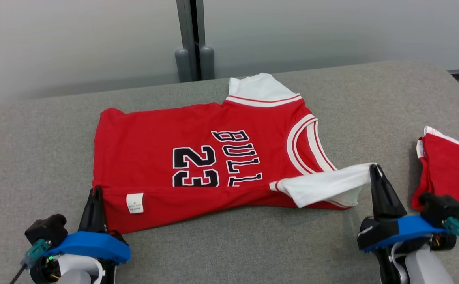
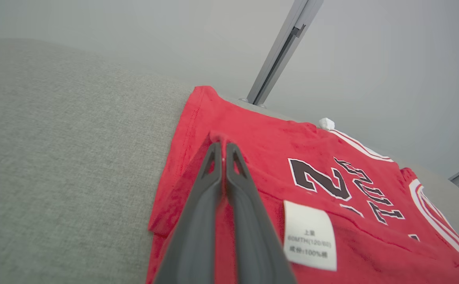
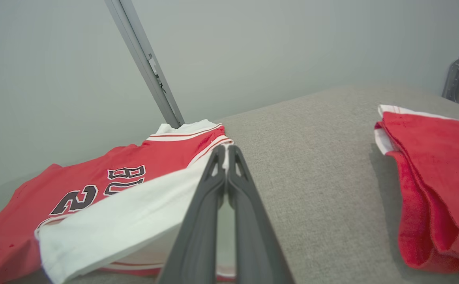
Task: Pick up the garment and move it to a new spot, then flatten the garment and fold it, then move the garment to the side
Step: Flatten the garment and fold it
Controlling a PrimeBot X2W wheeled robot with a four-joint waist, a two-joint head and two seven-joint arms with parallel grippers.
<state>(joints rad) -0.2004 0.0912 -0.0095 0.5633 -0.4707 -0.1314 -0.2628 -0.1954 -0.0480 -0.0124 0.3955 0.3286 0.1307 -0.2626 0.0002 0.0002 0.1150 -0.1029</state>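
Nearest, the left gripper (image 1: 96, 191) is clenched on the hem corner of the red jersey (image 1: 197, 157), beside the white care label (image 1: 135, 203). The right gripper (image 1: 374, 168) is clenched on the tip of the white sleeve (image 1: 324, 185). The red jersey lies mid-way across the grey padded surface (image 1: 36, 138); a folded red garment (image 1: 450, 165) lies apart at right.

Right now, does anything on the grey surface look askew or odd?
Nothing damaged. The red basketball jersey lies mid-fold: its near edge is turned over, baring a white care label, and the right gripper holds its white sleeve stretched sideways.
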